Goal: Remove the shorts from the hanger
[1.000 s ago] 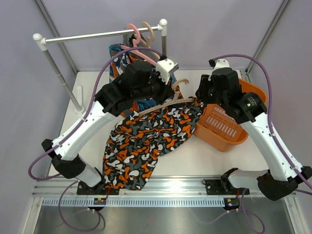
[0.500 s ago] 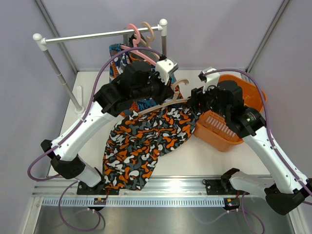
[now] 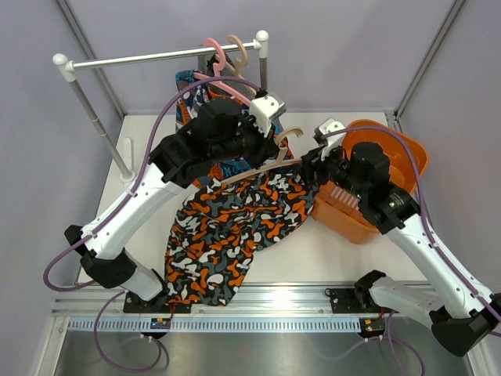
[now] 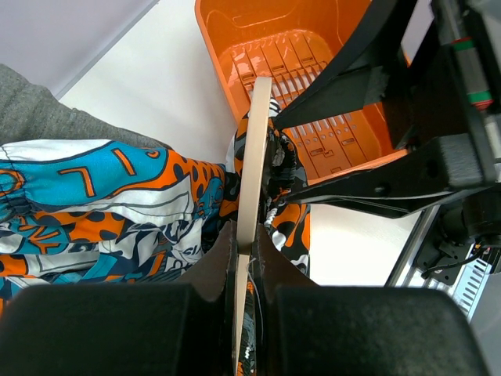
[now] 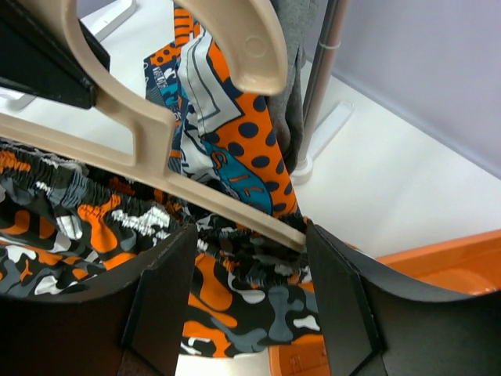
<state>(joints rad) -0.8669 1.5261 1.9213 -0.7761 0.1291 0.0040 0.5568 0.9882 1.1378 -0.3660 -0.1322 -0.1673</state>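
Far left, the rail (image 3: 156,57) stands at the back of the table (image 3: 141,133), carrying a pink hanger (image 3: 219,63) and a beige hanger (image 3: 237,47); add the one in play and that's three hangers. Three shorts as well. From above, the blue patterned shorts (image 4: 86,196) peek out behind the left arm. It takes the wrist cameras to find the grey shorts (image 4: 35,110), tucked beside the blue pair. The left gripper (image 4: 244,249) is hidden under its own wrist from above, but its own camera shows the fingers pinched tight on the flat arm of the held hanger (image 4: 252,149). From above, that hanger is held up above the table, its right end a touch farther back and its hook pointing to the far side. The camouflage shorts (image 3: 235,227) have their waistband strung along it. Their legs trail towards the near left, long axis diagonal, hanging in the air. On the right, the right gripper (image 5: 250,235) has its fingers apart, straddling the hanger's tip and the bunched waistband. Whether either finger touches is hard to tell. Just beyond sits one orange basket (image 3: 409,147).
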